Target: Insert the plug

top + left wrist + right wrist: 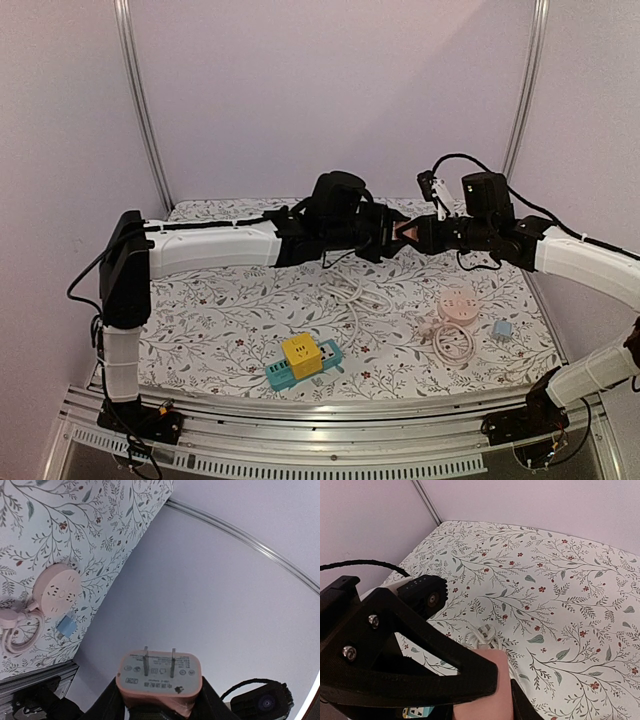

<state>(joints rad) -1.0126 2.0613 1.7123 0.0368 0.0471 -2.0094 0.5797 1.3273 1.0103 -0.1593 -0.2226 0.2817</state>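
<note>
A pink plug (405,232) with two flat metal prongs is held in the air between both grippers above the middle of the table. My left gripper (159,700) is shut on its body, and its prong face (160,667) is turned up towards the left wrist camera. My right gripper (485,695) meets it from the other side. The plug's pink body (487,687) fills the space between the right gripper's fingers, and the one finger (522,705) that shows lies against it. The left gripper's black finger (410,660) hides the other. A round pink socket (457,303) lies on the table at the right and also shows in the left wrist view (56,588).
A coiled pink cord (452,342) and a small blue adapter (501,328) lie by the round socket. A yellow cube socket (301,355) sits on a teal power strip (280,375) near the front. A white cable (345,290) with its plug (482,635) lies under the grippers.
</note>
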